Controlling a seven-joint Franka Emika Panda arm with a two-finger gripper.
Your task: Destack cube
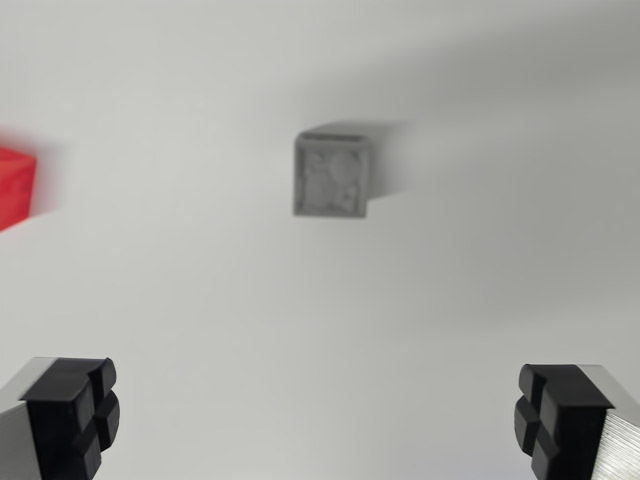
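- The grey cube [334, 177] sat flat on the white table [300, 300], upper centre of the wrist view, its top face toward my camera and its edges nearly square to the frame; no long axis was discernible.
- Its top face was mottled grey and slightly blurred.
- A red cube [15, 188], cut off at the wrist view's left edge, lay well apart from it.
- My gripper [318, 420] was spread wide, both black pads [75, 415] holding and touching nothing.
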